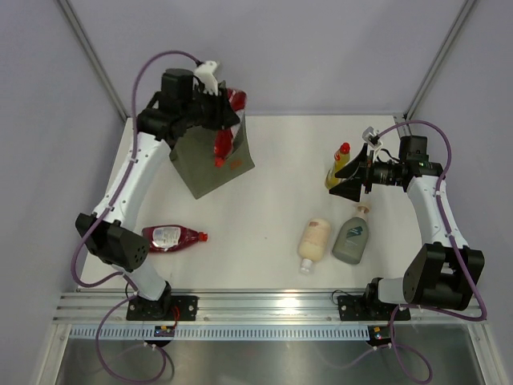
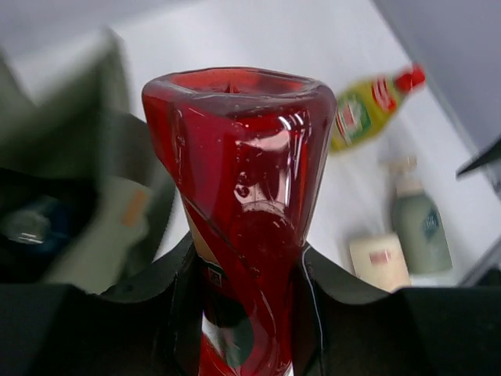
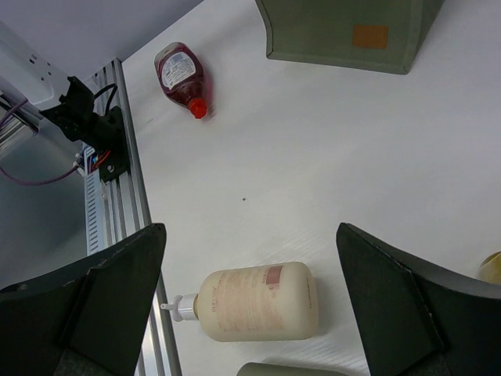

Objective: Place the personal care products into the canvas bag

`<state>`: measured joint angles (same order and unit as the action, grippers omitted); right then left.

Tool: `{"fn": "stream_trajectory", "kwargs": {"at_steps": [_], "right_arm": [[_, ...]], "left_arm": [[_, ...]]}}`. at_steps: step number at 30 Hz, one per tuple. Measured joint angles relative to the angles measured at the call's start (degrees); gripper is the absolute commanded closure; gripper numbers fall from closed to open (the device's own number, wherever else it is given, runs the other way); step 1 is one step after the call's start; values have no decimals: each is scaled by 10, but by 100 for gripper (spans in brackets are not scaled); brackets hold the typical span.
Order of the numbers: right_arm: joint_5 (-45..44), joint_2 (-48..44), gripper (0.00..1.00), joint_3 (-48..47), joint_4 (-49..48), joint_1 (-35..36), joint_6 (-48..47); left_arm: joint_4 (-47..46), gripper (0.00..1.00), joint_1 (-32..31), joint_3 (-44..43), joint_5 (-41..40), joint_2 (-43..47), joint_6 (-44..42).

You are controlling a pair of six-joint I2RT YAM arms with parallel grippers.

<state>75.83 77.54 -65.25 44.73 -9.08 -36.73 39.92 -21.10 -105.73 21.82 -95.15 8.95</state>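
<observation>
My left gripper (image 1: 220, 120) is shut on a dark red bottle (image 1: 223, 144), raised at the open top of the olive canvas bag (image 1: 207, 168). The left wrist view shows the fingers (image 2: 178, 282) clamped on both sides of this bottle (image 2: 243, 180), with the bag (image 2: 78, 188) to its left and something blue and blurred (image 2: 31, 223) inside it. A second dark red bottle (image 1: 172, 237) lies near the left arm. The cream bottle (image 1: 314, 241), grey-green pump bottle (image 1: 353, 237) and yellow red-capped bottle (image 1: 338, 164) lie at the right. My right gripper (image 1: 346, 183) hangs open beside the yellow bottle.
An aluminium rail (image 1: 264, 309) runs along the near table edge and also shows in the right wrist view as the rail (image 3: 129, 196). Frame posts stand at the back corners. White table surface (image 1: 264, 200) lies between the bag and the right-hand bottles.
</observation>
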Motion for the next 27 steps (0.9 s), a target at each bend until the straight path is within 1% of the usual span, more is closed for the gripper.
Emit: {"fn": "stream_trajectory", "kwargs": {"at_steps": [4, 8, 12, 16, 18, 21, 25, 27], "right_arm": [[-2, 0, 2, 0, 0, 0, 0], [-2, 0, 2, 0, 0, 0, 0], [-2, 0, 2, 0, 0, 0, 0], [-2, 1, 2, 0, 0, 0, 0], [-2, 4, 2, 0, 1, 0, 0], [-2, 7, 2, 0, 2, 0, -2], [-2, 12, 2, 0, 2, 0, -6], [-2, 15, 2, 0, 5, 0, -8]], "left_arm": [[-25, 100, 59, -90, -41, -2, 16], [-77, 100, 83, -148, -76, -18, 15], [-149, 100, 100, -162, -93, -51, 11], [-177, 100, 117, -162, -103, -100, -3], [-179, 100, 124, -156, -108, -124, -11], [-179, 100, 130, -122, -114, -135, -24], [-193, 100, 131, -39, -116, -120, -42], [-203, 100, 131, 17, -118, -99, -52]]}}
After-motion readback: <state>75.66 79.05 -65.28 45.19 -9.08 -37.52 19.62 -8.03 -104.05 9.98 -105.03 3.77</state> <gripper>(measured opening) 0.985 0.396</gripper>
